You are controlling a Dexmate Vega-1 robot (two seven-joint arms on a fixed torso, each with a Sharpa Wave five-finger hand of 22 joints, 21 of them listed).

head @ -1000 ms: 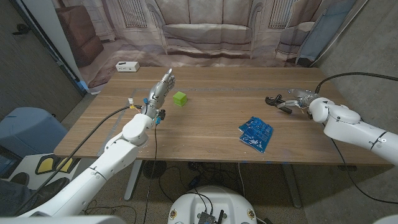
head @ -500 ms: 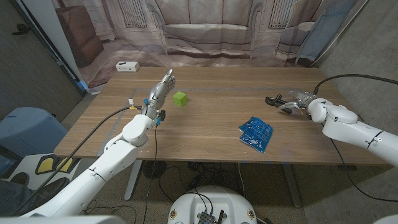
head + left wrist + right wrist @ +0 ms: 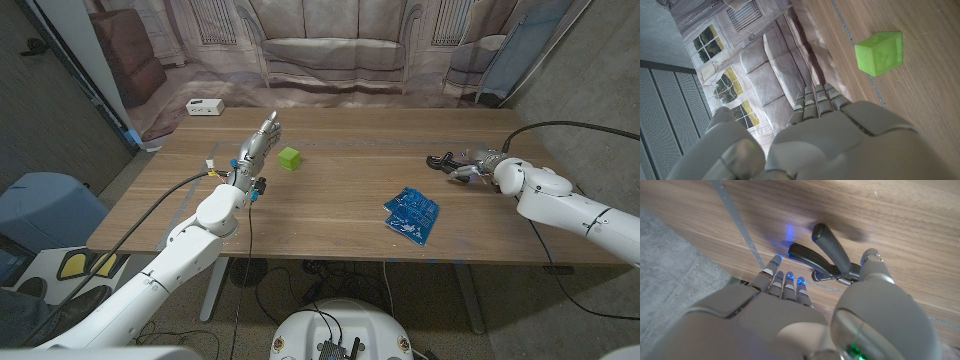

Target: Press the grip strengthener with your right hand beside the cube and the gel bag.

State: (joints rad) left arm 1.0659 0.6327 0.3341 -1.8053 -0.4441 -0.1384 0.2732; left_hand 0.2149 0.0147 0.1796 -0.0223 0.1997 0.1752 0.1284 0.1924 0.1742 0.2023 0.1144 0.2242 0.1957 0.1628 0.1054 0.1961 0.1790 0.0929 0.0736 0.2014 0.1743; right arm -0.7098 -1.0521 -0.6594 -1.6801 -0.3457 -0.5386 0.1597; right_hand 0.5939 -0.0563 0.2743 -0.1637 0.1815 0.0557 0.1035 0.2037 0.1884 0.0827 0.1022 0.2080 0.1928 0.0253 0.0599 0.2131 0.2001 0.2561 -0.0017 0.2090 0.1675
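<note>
Black grip strengthener [image 3: 446, 164] is lying far right on the wooden table [image 3: 340, 215], my right hand [image 3: 478, 165] reaching at it; green cube [image 3: 289, 158] and blue gel bag [image 3: 411, 214] sit apart. My left hand [image 3: 256, 146] is standing open beside the cube. At my right wrist, fingers [image 3: 782, 277] are open near the handles, not yet touching them.

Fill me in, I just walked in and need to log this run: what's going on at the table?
A two-armed robot is working at a wooden table. Its right hand is at the black grip strengthener near the table's right end, fingers beside the handles, which look spread rather than squeezed; it does not grip them yet. The left hand stands open, beside the green cube without touching it. The blue gel bag lies untouched towards the near edge.
</note>
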